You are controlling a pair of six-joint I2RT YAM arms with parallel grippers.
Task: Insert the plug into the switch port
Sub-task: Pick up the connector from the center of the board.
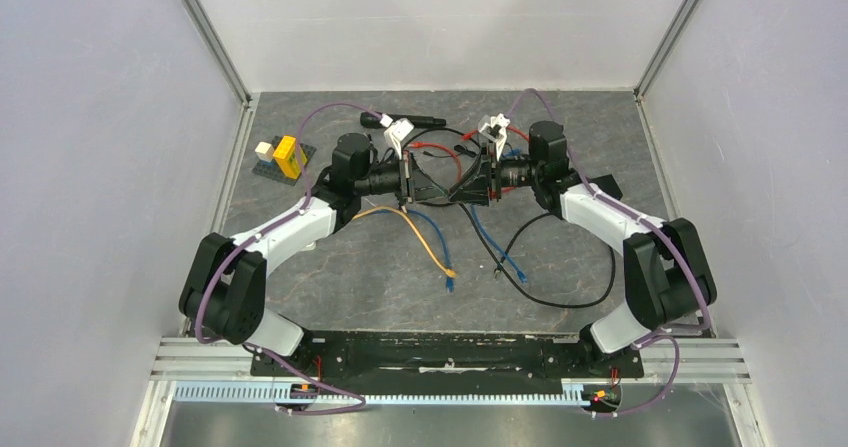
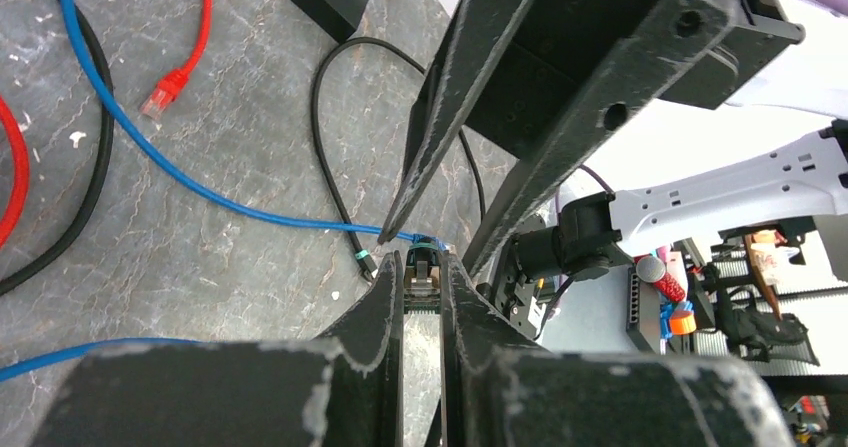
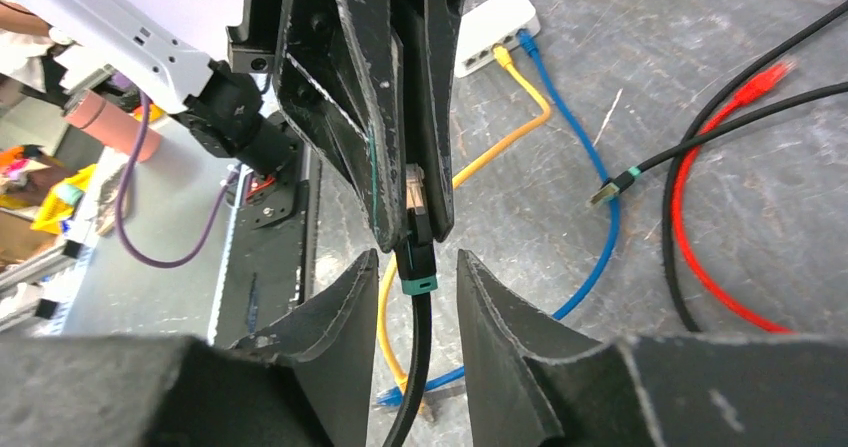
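- The plug (image 3: 415,192) has a clear tip and a black boot with a teal band. It is pinched in my left gripper (image 2: 421,260), whose fingers stand nearly closed on its two sides and cover most of the clear tip.
- It is held clear of the table (image 3: 800,217) and sits in no socket. It is apart from the switch (image 3: 490,22), which lies flat on the table beyond my left gripper.
- My right gripper (image 3: 417,262) stands part open. Its two fingers flank the boot with a gap showing on each side, so it has hold of nothing.
- The plug's black cable (image 3: 410,367) runs down between those fingers and is cut off at the lower edge of the right wrist view.
- From above, the plug is hidden where my two grippers meet nose to nose, and I cannot make out the switch there.
- The switch port itself is too small to pick out. Only one long edge of the box shows, and its near end is cut off behind my left gripper.
- Two cables are plugged into that edge — one yellow cable (image 3: 500,132) and one blue cable (image 3: 590,137).
- Loose on the table to the side lie one red cable (image 3: 680,217) and one black lead ending in a teal-banded loose plug (image 3: 605,195).
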